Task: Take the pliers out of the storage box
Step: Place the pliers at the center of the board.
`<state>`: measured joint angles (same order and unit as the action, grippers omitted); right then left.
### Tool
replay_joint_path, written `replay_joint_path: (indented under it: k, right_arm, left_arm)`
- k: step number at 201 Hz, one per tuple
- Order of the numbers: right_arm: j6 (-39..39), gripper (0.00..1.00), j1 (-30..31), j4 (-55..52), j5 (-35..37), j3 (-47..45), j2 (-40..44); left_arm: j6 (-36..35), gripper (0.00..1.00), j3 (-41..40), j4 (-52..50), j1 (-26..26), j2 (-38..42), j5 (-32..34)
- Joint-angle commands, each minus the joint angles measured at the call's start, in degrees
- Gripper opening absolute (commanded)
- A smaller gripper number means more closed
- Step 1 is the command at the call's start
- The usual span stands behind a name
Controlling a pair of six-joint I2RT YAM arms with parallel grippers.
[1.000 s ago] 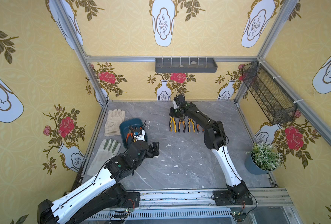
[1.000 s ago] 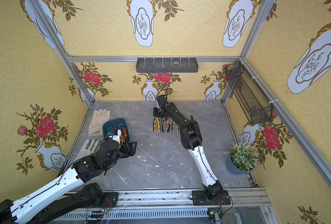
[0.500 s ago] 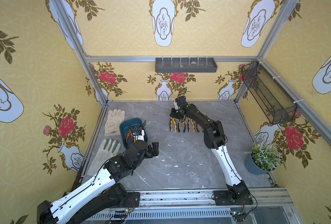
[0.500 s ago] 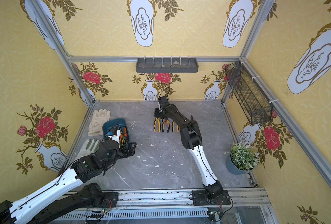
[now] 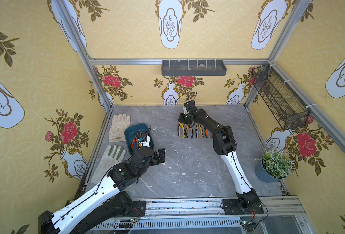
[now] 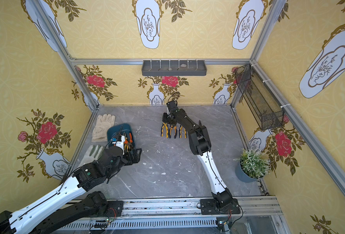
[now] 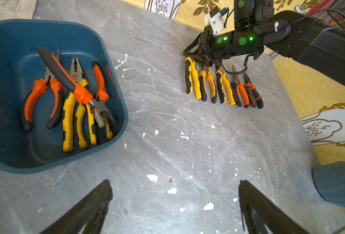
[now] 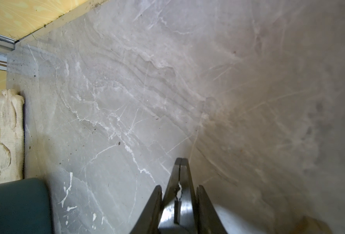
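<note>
— On the table (image 7: 167, 125), where's the box (image 7: 7, 46)?
— Toward the left side, sitting flat on the marble. Gloves (image 5: 120, 129) lie between it and the left wall.
— What's in it?
— Four pliers (image 7: 66, 81) in a loose pile, some with orange handles and some with yellow. One orange-and-black pair lies across the others.
— And the rest?
— Five lie in a row (image 7: 221, 87) on the table, well apart from the box and nearer the back wall. Their handles are side by side, three yellow and then two orange.
— Right gripper (image 8: 179, 187)?
— It's down at the yellow end of that row. Its fingers are pinched on the dark metal head (image 8: 184, 174) of one pair, which the right wrist view shows clearly. I can't tell which yellow pair it is, or whether it's lifted off the table.
— Left gripper (image 7: 175, 202)?
— It hovers over bare marble just beside the box, on the side nearer the robot. Its jaws are spread wide and hold nothing.
</note>
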<state>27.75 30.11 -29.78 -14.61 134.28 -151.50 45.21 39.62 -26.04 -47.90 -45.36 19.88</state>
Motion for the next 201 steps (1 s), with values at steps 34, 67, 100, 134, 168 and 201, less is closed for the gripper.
replay_joint_path:
  k: [34, 67, 100, 134, 168, 201]
  right_arm:
    - [2.99, 0.27, 0.13, 4.02, -1.27, -1.03, 0.07]
    - [4.57, 0.28, 0.17, 4.7, -2.81, -0.92, -0.24]
    - [5.59, 0.28, 0.54, 5.17, -3.57, -0.54, -0.9]
    - [5.66, 0.28, 0.5, 5.08, -3.02, -0.6, -0.99]
    - [5.23, 0.34, 0.46, 4.89, -2.72, -0.61, -0.99]
    - [4.98, 0.39, 0.56, 4.81, -2.46, -1.09, -0.81]
  left_arm:
    - [-0.21, 0.99, 0.02, -0.42, 0.18, 0.45, 0.07]
    - [-0.04, 0.99, -0.31, -0.75, 0.17, 1.14, 0.16]
    - [0.14, 0.99, -0.68, -0.81, 0.17, 1.77, 0.33]
    - [0.23, 0.99, -0.97, -1.1, 0.17, 2.33, 0.42]
    - [0.27, 0.99, -1.21, -1.06, 0.27, 2.82, 0.48]
    - [0.36, 0.99, -1.39, -1.03, 0.26, 2.91, 0.51]
